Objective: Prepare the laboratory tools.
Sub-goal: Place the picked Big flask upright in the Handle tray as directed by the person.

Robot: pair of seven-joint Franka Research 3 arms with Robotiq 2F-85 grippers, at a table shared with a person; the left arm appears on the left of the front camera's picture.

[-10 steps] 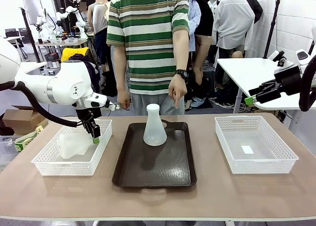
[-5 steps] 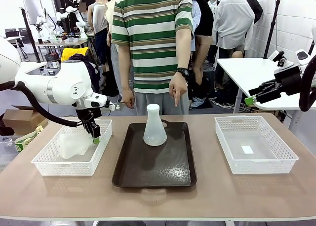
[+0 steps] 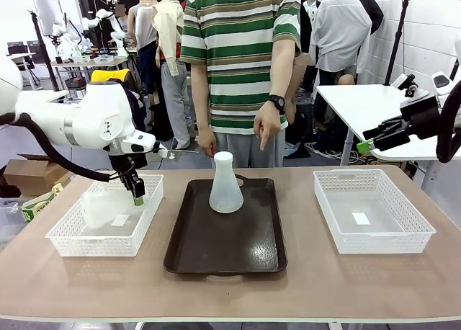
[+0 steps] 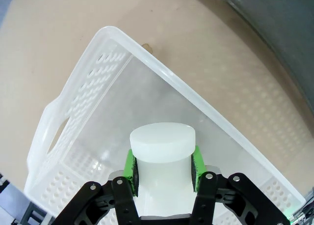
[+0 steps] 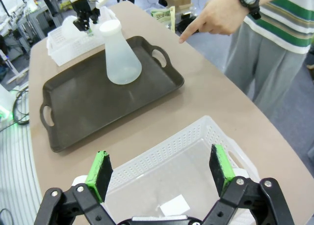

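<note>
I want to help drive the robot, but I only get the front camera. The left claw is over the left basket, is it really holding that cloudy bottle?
Observer: Yes. In the left wrist view the left gripper has its green pads clamped on the neck of the flask in the basket, just under the rim.
Operator: Is the other claw holding anything?
Observer: No. In the right wrist view the right gripper is wide open, with only the right basket below it.
Operator: What is the person pointing at?
Observer: The right wrist view shows the person's hand pointing a finger down toward the bare table just beyond the tray that holds the standing flask.
</note>
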